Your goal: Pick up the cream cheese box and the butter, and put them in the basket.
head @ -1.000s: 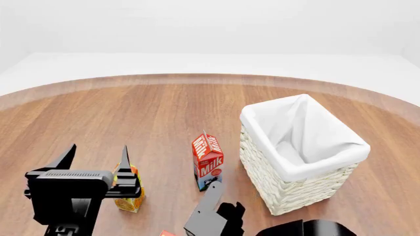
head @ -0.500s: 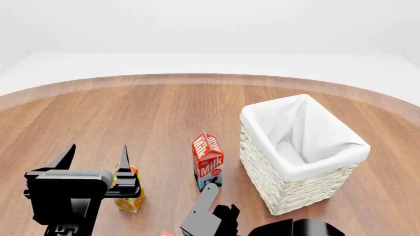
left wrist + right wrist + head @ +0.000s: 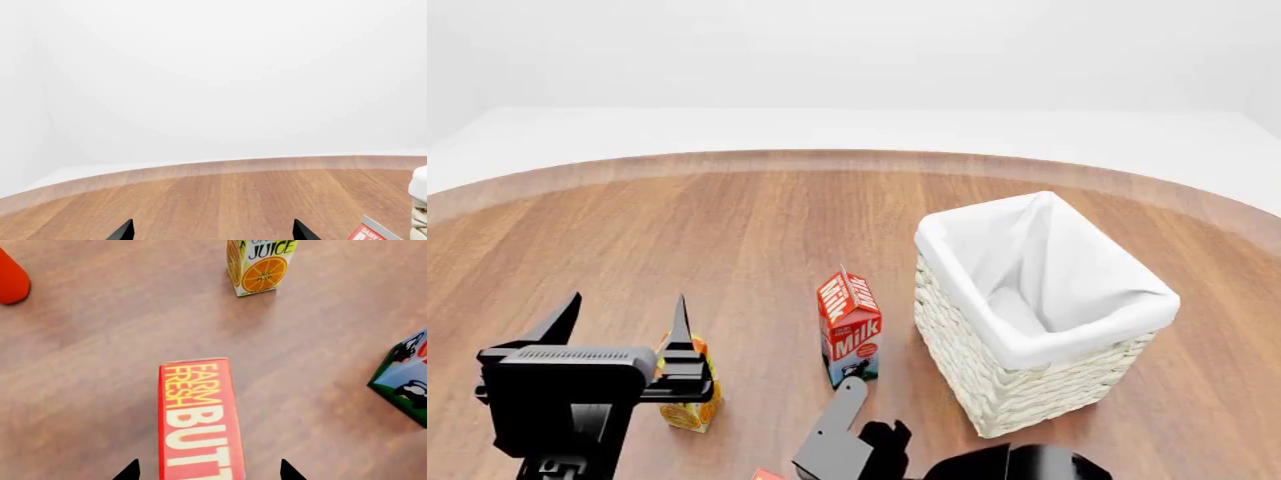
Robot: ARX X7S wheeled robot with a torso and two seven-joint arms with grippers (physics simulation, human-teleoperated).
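Note:
The butter is a red-orange box with yellow lettering, lying flat on the wooden table. My right gripper is open, with one fingertip on each side of the butter and a gap to both. In the head view the right gripper is low at the bottom edge, and only a red corner of the butter shows. The wicker basket with a white liner stands to the right. My left gripper is open and empty above the table. The cream cheese box is out of view.
A red-and-white milk carton stands just left of the basket. An orange juice carton stands behind my left gripper and also shows in the right wrist view. A red rounded object lies at that view's edge.
My right arm has shifted slightly left and lower toward the bottom edge of the head view. The left arm and the objects have not moved.

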